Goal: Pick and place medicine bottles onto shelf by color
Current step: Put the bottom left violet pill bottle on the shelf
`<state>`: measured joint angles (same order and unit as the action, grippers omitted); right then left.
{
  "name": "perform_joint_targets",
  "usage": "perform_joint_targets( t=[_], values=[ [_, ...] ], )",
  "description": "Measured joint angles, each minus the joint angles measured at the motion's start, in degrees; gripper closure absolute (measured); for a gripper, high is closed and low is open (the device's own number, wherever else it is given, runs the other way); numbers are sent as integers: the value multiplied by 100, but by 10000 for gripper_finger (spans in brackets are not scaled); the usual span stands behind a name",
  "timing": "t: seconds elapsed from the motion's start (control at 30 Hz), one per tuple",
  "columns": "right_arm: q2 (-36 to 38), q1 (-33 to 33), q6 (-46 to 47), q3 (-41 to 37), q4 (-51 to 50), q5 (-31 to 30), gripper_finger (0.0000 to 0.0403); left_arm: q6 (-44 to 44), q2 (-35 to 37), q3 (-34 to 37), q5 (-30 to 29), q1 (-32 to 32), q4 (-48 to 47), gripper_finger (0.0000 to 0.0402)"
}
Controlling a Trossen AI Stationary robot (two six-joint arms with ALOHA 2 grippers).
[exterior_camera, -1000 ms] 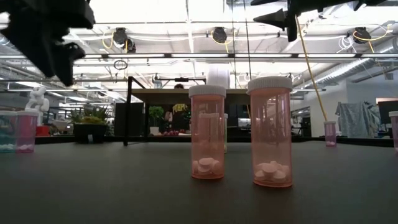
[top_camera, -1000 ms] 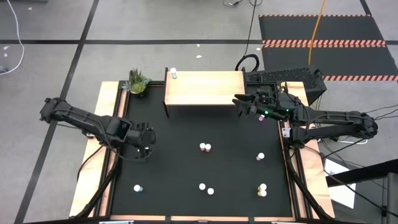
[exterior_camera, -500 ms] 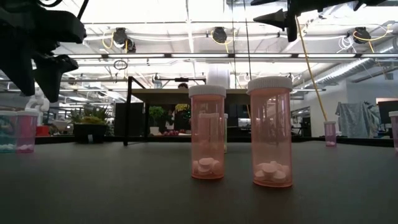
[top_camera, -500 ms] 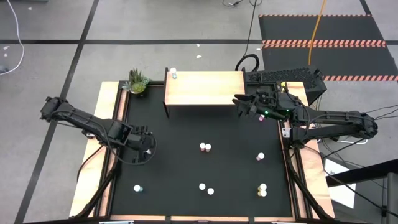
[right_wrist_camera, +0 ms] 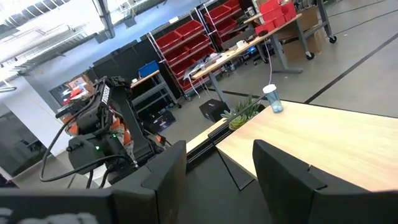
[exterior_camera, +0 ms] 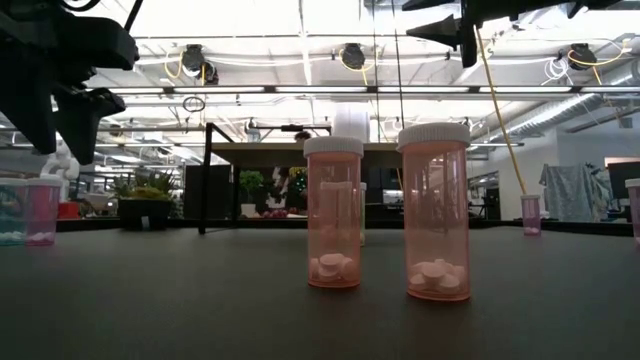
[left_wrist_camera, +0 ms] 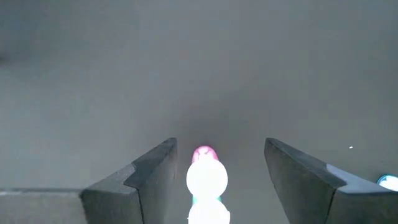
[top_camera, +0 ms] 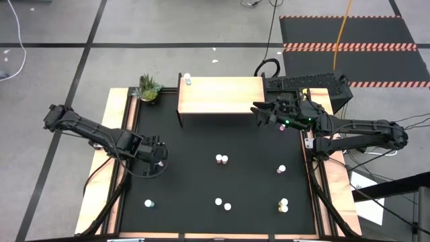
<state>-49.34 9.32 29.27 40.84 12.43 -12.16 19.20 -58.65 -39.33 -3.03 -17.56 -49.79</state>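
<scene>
White-capped, a medicine bottle (left_wrist_camera: 206,180) stood dead centre between the left pincer's (top_camera: 156,158) spread fingers, untouched and lined up for a grab, I'd say. Meanwhile the right pincer (top_camera: 259,114) hung released and empty beside the shelf (top_camera: 222,95), with a lone bottle (top_camera: 187,80) at its far corner.

Strong backlight is cast by ceiling strip lights (exterior_camera: 300,45) in the low view. A bottle cap (left_wrist_camera: 207,178) is blown out by glare, and the bench is blurred.
</scene>
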Motion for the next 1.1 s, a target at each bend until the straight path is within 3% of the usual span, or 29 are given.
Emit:
perform_joint_targets(
  t=[0.7, 0.9, 1.1],
  values=[
    [-58, -2, -146, 0, -104, 24, 222, -151, -3, -9, 0, 0, -97, 158],
    [-697, -109, 55, 0, 115, 505, 222, -243, -4, -198, 0, 47, -106, 158],
    [-1679, -368, 305, 69, 1120, 515, 222, -265, -4, -621, -24, 359, -198, 158]
  ],
)
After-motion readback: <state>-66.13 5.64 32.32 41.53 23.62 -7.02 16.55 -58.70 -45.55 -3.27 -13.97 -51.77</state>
